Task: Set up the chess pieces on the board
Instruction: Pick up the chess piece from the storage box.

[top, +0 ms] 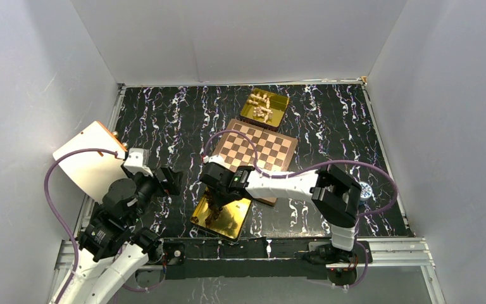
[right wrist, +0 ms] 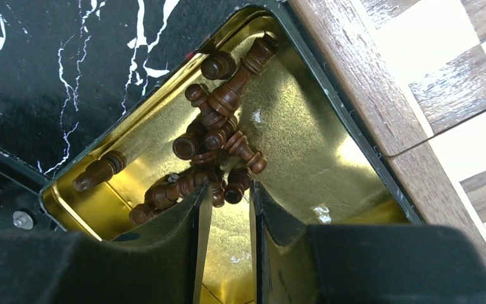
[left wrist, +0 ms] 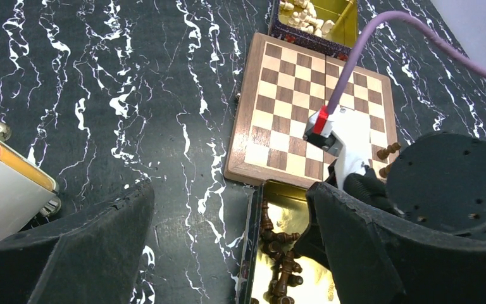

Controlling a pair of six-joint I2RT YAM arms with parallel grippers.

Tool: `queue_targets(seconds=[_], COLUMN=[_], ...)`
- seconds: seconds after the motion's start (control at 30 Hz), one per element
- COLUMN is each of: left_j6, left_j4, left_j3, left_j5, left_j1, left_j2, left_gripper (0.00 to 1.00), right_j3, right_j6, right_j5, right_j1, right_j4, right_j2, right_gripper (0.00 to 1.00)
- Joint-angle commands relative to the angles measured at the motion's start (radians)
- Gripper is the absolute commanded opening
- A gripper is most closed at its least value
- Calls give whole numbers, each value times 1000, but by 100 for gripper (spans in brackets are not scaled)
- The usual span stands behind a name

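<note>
The dark chess pieces [right wrist: 218,136] lie heaped in one gold tray [right wrist: 304,158], roughly a dozen of them. They are tangled on their sides, so an exact count cannot be made. One piece lies apart from the heap toward the tray's lower-left corner in the right wrist view. In the left wrist view, two more dark pieces [left wrist: 389,151] show on the board [left wrist: 291,114] near its right edge, partly hidden by the right arm.

That one board sits at the centre of the overhead view, with its near edge just beside the tray of dark pieces. A second gold tray [top: 277,114] lies against the board's far side in the upper middle of the frame. It holds a heap of cream pieces [top: 261,106] too small to count.

The right gripper [right wrist: 231,190] reaches down into the near tray, its two fingers narrowly apart and their tips at the edge of the heap. A piece lies right at the tips, but whether it is pinched cannot be told.

The left gripper [left wrist: 231,209] hangs at the left of the overhead view, above the black marbled table [left wrist: 101,95]. Its two fingers are spread wide, with nothing between them. A white panel [top: 88,158] with an orange edge stands beside it at the far left. Two purple cables [top: 329,166] loop along the arms, one per arm.
</note>
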Motion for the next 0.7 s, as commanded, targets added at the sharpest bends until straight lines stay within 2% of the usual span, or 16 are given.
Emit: queue_targets(seconds=[0.0, 0.67], left_j6=[4, 5], left_j4=[7, 5], left_j3=[-9, -9], left_j5=[-26, -28], left_j1=[6, 6], left_j2=[-21, -19], left_gripper=[94, 94], right_j3=[65, 99], right_j6=[9, 27], right_j5=[5, 57], right_j1=[7, 40], right_j4=[3, -97], right_j2=[31, 79], right_gripper=[36, 35])
